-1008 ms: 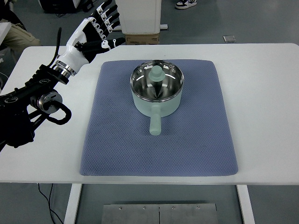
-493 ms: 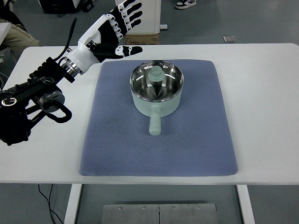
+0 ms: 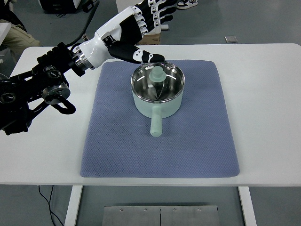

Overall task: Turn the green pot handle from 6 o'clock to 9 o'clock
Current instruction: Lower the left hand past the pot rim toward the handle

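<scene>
Hovering left hand [image 3: 136, 33] – fingers spread, grasping nothing | green pot [image 3: 157, 89] on mat [image 3: 117, 141] – handle [image 3: 155, 125] toward near edge

Lab: white table [image 3: 263, 108], bare floor [image 3: 254, 21]

We see a green pot [image 3: 157, 92] with a matt, pale green outer wall and handle [image 3: 155, 125], while its inside is polished, mirror-bright metal. It rests on a blue-grey mat [image 3: 197, 136] of dimpled, cloth-like texture. The table [image 3: 268, 94] is smooth, matt white. The left hand [image 3: 136, 28] shows glossy white shells over black, plastic-looking joints.
</scene>
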{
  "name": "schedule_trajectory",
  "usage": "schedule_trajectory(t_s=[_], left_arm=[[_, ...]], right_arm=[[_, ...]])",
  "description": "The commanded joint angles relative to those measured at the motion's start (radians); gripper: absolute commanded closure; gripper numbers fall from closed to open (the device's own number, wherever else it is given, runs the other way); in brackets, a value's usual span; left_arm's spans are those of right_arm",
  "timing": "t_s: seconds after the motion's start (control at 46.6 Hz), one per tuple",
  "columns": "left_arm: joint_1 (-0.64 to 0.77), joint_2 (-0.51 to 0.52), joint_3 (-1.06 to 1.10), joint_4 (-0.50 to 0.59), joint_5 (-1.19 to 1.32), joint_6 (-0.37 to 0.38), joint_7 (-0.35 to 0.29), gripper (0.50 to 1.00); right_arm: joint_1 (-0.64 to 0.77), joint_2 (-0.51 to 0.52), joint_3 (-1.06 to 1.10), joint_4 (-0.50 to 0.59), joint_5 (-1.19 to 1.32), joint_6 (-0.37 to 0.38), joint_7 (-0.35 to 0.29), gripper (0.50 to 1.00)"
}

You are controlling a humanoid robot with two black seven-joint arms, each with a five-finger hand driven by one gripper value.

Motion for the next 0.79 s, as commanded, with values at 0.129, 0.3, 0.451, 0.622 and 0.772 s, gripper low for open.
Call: schedule_trajectory(t_s=[0.129, 0.3, 0.451, 0.622, 0.772], left_arm=[[-0.023, 0.0, 0.003, -0.03, 0.107, -0.033, 0.0, 0.5], [-0.059, 0.0, 0.033, -0.047, 0.129, -0.078, 0.0, 0.5], [-0.102, -0.003, 0.09, -0.047, 0.153, -0.087, 0.0, 0.5], [-0.13, -0.015, 0.147, -0.047, 0.204, -0.087, 0.0, 0.5], [-0.148, -0.035, 0.181, -0.047, 0.25, -0.087, 0.0, 0.5]], right_arm=[[0.0, 0.0, -0.001, 0.0, 0.0, 0.0, 0.0, 0.5], [0.0, 0.0, 0.001, 0.0, 0.0, 0.0, 0.0, 0.5], [0.0, 0.0, 0.001, 0.0, 0.0, 0.0, 0.0, 0.5], [0.0, 0.0, 0.001, 0.0, 0.0, 0.0, 0.0, 0.5], [0.0, 0.0, 0.001, 0.0, 0.0, 0.0, 0.0, 0.5]])
